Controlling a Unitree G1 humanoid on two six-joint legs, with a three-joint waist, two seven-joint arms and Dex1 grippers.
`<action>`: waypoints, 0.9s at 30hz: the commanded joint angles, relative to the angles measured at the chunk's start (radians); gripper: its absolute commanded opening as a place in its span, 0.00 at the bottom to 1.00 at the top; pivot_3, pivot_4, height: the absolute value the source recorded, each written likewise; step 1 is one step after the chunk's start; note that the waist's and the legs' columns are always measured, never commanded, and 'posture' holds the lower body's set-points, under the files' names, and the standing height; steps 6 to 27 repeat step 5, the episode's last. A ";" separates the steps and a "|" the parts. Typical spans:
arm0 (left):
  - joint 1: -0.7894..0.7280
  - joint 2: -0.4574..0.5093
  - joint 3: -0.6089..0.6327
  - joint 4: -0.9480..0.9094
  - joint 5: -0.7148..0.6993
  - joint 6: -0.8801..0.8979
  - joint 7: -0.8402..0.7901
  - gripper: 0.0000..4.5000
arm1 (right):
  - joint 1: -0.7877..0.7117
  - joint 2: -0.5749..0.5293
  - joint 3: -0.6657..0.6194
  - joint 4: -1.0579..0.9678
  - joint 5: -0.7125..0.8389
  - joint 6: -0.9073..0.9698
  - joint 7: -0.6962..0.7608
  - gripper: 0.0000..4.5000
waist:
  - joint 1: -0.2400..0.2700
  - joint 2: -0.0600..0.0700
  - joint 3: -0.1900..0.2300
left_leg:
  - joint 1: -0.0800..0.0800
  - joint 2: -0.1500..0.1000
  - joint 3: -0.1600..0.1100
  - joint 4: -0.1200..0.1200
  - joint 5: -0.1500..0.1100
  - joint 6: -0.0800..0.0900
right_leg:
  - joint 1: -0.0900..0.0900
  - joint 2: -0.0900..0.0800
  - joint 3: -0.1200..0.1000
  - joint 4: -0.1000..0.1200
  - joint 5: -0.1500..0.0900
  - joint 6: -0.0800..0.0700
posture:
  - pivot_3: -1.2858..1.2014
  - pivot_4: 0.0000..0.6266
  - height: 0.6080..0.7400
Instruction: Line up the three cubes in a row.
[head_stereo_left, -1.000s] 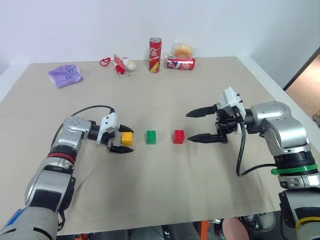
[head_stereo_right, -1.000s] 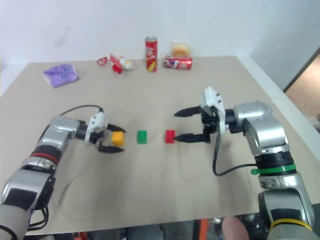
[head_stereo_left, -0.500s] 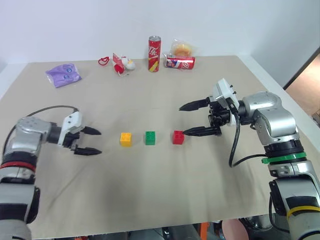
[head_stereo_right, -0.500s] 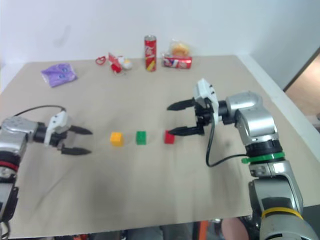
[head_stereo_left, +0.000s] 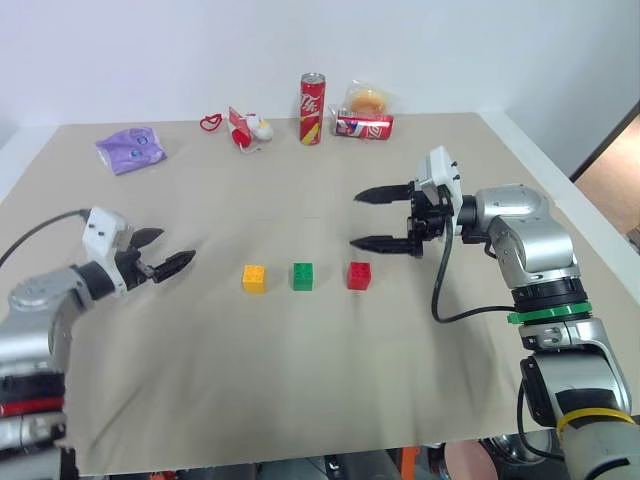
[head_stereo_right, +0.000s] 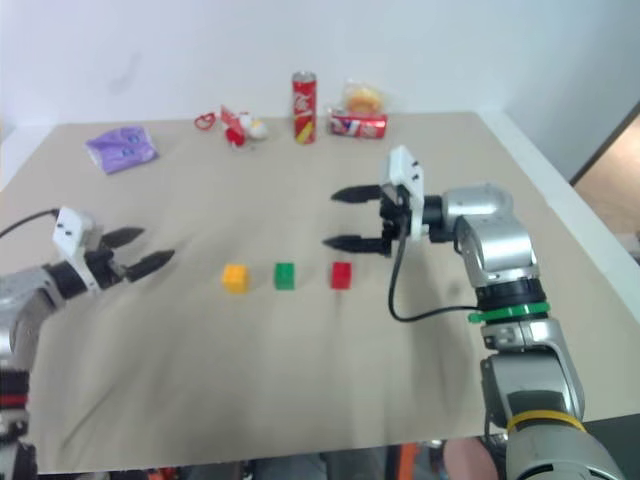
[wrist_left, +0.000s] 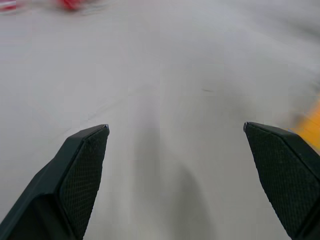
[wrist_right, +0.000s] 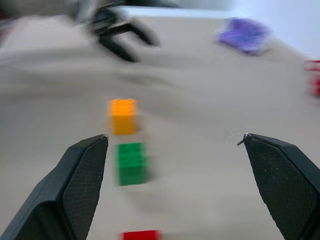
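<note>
— Since a second ago, the left pincer (head_stereo_left: 168, 252) has pulled away from the yellow cube (head_stereo_left: 254, 278) and now hovers well off to that cube's left, its two black fingers spread wide with nothing between them.

— And the right pincer (head_stereo_left: 367, 219)?

— It has drawn back from the red cube (head_stereo_left: 359, 275) too, shifting toward the far side of the bench (head_stereo_left: 330, 370). It hangs above and just behind the red cube, pointing leftward, fingers far apart, holding nothing.

— Where do the cubes sit?

— All three rest on the tan bench in a straight row from left to right: yellow, then the green cube (head_stereo_left: 302, 276), then red. Small gaps separate them, so none touch. They have stayed put while both arms moved off. From the right wrist view the same line runs away from the camera, red nearest, green in the middle, yellow beyond, with the left pincer blurred farther off.

— Anything else on the bench?

— Along the far edge, well apart from the cubes, an upright red soda can (head_stereo_left: 312, 95), a second red can lying on its side (head_stereo_left: 362, 126) with a wrapped bun (head_stereo_left: 366, 100) just behind it, a small red and white toy (head_stereo_left: 247, 129), and a red ring-shaped piece (head_stereo_left: 209, 124) beside it. A purple pouch (head_stereo_left: 131, 149) lies toward the far left corner.
</note>
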 joint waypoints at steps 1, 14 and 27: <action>0.091 -0.098 0.086 -0.229 -0.054 0.071 0.199 0.99 | 0.066 0.031 -0.123 -0.032 0.007 0.021 -0.224 1.00 | 0.001 0.000 0.000 | 0.000 0.000 0.000 0.000 0.000 0.000 | 0.000 0.000 0.000 0.000 0.000 0.000 | 0.52 0.24 1.00; 0.154 -0.203 0.116 -0.335 -0.087 0.101 0.340 0.99 | 0.179 0.092 -0.198 -0.121 0.013 0.076 -0.432 1.00 | 0.003 -0.001 -0.001 | 0.002 0.000 0.000 0.000 0.000 0.000 | 0.001 0.000 0.001 0.000 0.000 0.000 | 0.52 0.24 1.00; 0.154 -0.203 0.116 -0.335 -0.087 0.101 0.340 0.99 | 0.179 0.092 -0.198 -0.121 0.013 0.076 -0.432 1.00 | 0.003 -0.001 -0.001 | 0.002 0.000 0.000 0.000 0.000 0.000 | 0.001 0.000 0.001 0.000 0.000 0.000 | 0.52 0.24 1.00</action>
